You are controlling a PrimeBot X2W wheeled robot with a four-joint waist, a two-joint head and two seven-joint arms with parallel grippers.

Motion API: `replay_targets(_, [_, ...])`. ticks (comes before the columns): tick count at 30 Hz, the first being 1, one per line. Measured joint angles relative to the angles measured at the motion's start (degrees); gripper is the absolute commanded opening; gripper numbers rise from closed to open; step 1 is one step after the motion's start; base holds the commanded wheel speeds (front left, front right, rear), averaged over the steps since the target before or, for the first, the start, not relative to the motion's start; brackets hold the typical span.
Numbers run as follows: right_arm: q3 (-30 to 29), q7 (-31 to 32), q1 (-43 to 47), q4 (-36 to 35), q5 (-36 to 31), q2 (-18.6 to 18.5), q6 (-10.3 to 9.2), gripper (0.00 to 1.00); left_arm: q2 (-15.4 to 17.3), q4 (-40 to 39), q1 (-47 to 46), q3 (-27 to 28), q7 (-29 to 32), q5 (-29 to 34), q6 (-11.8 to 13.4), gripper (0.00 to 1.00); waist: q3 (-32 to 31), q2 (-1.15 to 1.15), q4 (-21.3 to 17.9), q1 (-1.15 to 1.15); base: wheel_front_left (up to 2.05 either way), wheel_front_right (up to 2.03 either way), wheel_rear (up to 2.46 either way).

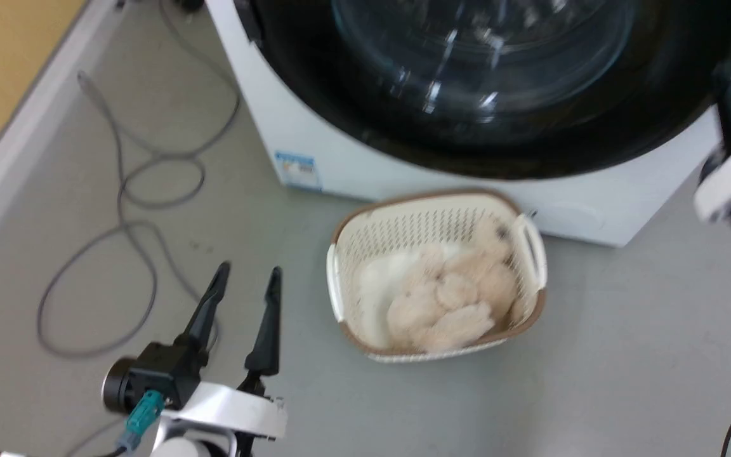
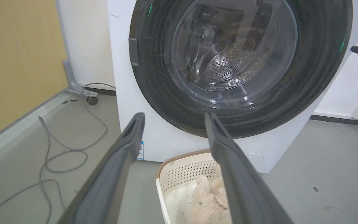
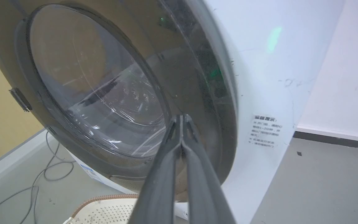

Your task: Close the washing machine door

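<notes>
The left gripper hangs low over the grey floor with its two dark fingers spread wide apart and nothing between them. Straight ahead of its fingertips stands the white washing machine. The washing machine door lies flat against the machine's front, its black rim ringing the bulging glass, through which the perforated steel drum shows. Whether the door is latched cannot be told. A small dark door handle sits on the rim up and to the left of the fingers.

Just below and ahead of the left gripper's right-hand finger is a cream perforated laundry basket with a fluffy beige plush toy inside — it stands on the floor near the machine's foot. A blue label marks the machine's lower corner beyond the left finger, and grey cables loop over the floor farther to that side.

The right gripper has its fingers pressed together, holding nothing. Its tips point at the black rim on the door's right side — contact with the rim cannot be told. To the right of the tips, a small text sticker is on the machine's white front.
</notes>
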Motion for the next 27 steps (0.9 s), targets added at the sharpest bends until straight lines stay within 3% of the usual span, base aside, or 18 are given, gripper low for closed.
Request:
replay_targets(8, [1.9,-3.4,14.2,-8.5,3.1,0.0,0.00,0.00,0.0,0.8,4.3,2.6,0.0,0.5,0.3,1.00,-8.1,0.00,-4.1,0.00,0.00,0.00,0.00])
replay_targets(15, [-4.1,-4.2,28.2,-19.1,-2.1,1.3,-0.01,0.00,-0.1,0.9,6.3,3.8,0.0,-0.5,0.4,1.00,-12.6,0.00,-7.3,0.00,0.00,0.00,0.00])
replay_targets(21, [-13.0,-4.5,40.3,-30.3,-10.8,8.8,-0.01,0.00,-0.1,1.4,8.1,4.7,0.0,-0.5,0.7,1.00,-15.0,0.00,-9.5,-0.01,0.00,0.00,0.00])
replay_targets(27, [-17.4,-4.5,49.3,-38.1,-17.9,16.1,-0.01,0.00,-0.1,2.1,8.7,5.2,0.0,-0.4,1.0,1.00,-15.9,0.00,-10.8,-0.01,0.00,0.00,0.00])
